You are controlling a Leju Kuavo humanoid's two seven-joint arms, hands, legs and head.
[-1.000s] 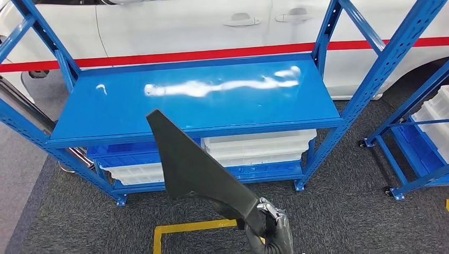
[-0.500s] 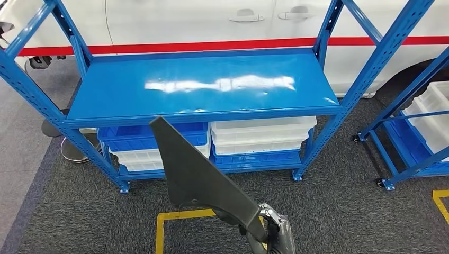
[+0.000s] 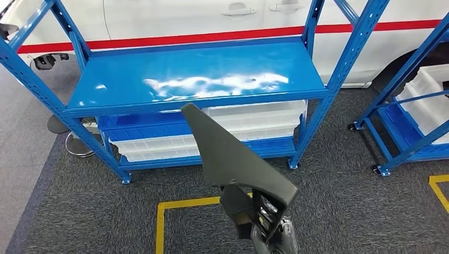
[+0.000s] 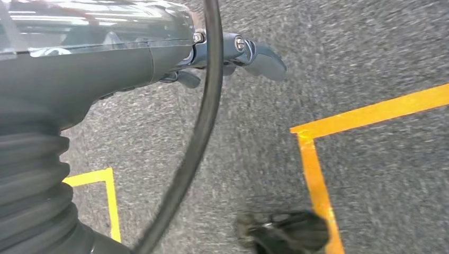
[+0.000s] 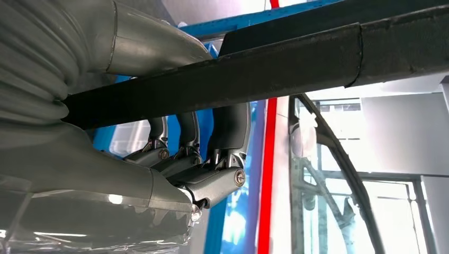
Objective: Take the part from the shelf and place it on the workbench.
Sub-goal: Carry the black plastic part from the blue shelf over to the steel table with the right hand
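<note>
Part [image 3: 227, 153] is sitting in my right hand [image 3: 267, 225], a dark, flat, wedge-shaped plastic panel that I am carrying low and near, over the grey carpet and the yellow floor tape [image 3: 180, 206]. Its long axis is running up and away from the hand toward the far left, with the narrow tip overlapping the front edge of the blue workbench [image 3: 159, 79]; from this angle I am unable to say whether the tip is over that surface or short of it. In the right wrist view the fingers [image 5: 185, 132] are curling up against the underside of the panel's edge [image 5: 296, 61], so I am reading the grip as closed on its wide lower end.

My left hand [image 4: 233, 53] is hanging by the floor, well apart from the part, holding nothing; its fingers are looking loosely extended, though the picture is blurred.

I am judging the bench top to be lying far and slightly left of the hand, but I will be turning right, away from it, still carrying the panel. White and blue bins [image 3: 249, 124] are sitting under the bench top, a second rack [image 3: 407, 116] is standing to the right, and a white car [image 3: 185, 16] is parked behind.
</note>
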